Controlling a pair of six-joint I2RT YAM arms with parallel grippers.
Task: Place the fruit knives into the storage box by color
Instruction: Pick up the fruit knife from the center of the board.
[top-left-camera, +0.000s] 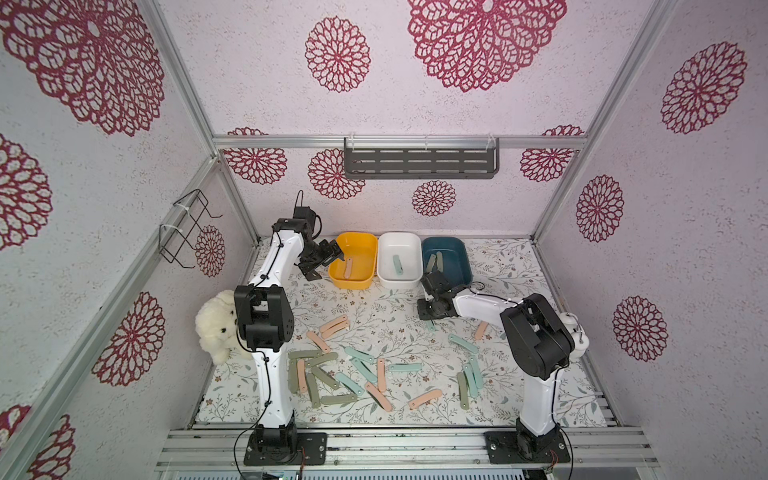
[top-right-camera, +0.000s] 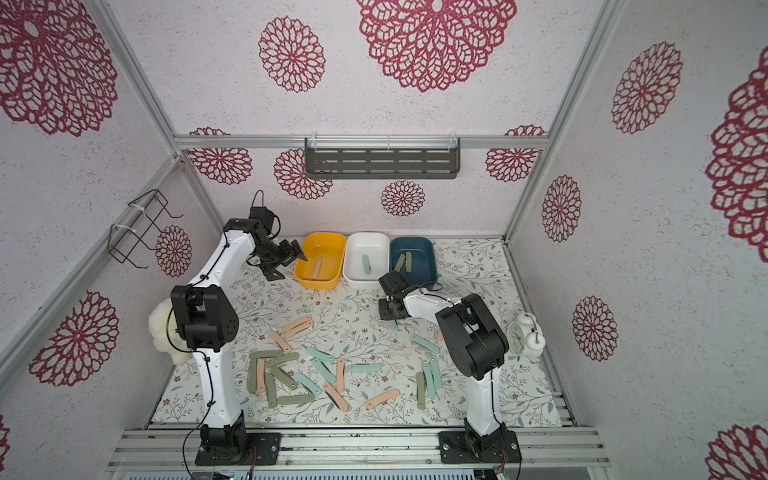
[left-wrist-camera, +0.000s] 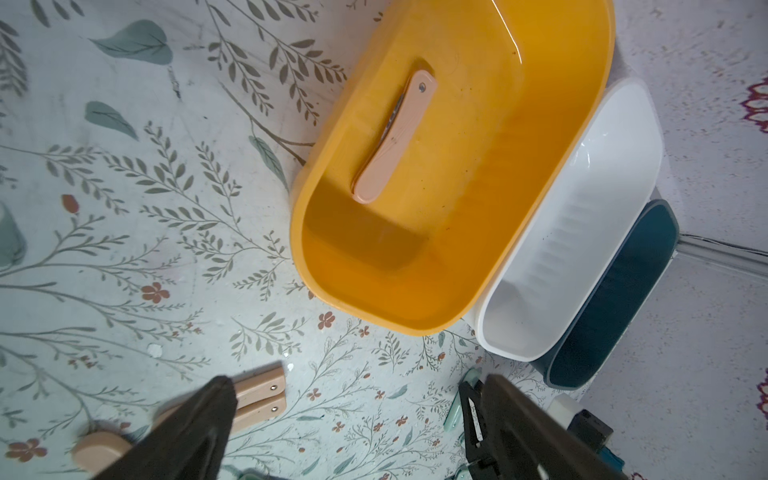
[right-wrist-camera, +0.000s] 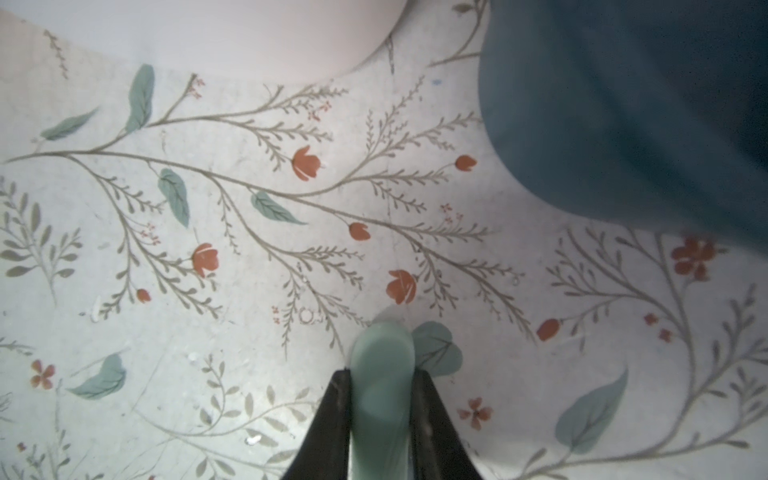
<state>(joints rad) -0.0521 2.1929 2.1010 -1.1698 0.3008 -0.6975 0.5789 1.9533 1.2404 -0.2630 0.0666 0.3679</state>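
Mint-teal fruit knife (right-wrist-camera: 382, 399) sits clamped between the dark fingers of the right end effector (right-wrist-camera: 382, 374). The jaws are closed on its flat sides and its rounded end pokes forward. Whether it is clear of the floral table (right-wrist-camera: 249, 249) cannot be told. This end effector is low, just in front of the blue box (top-left-camera: 461, 259), which holds two olive knives (top-left-camera: 436, 261) side by side. Left end effector (left-wrist-camera: 355, 382) is released, with its jaws spread wide and nothing between them. It hangs at the outer rim of the yellow box (top-left-camera: 353, 286), where one peach-pink knife (top-left-camera: 348, 268) lies flat on the bottom. White box (top-left-camera: 399, 284) stands between the yellow and blue ones, touching both, with one mint knife (top-left-camera: 398, 264) inside. The loose knives (top-left-camera: 332, 374) in peach, mint and olive are scattered across the near half of the table, several overlapping, between the two arm bases. A white plush toy (top-left-camera: 216, 328) sits at the table's left edge and a white alarm clock (top-right-camera: 523, 338) at its right edge.
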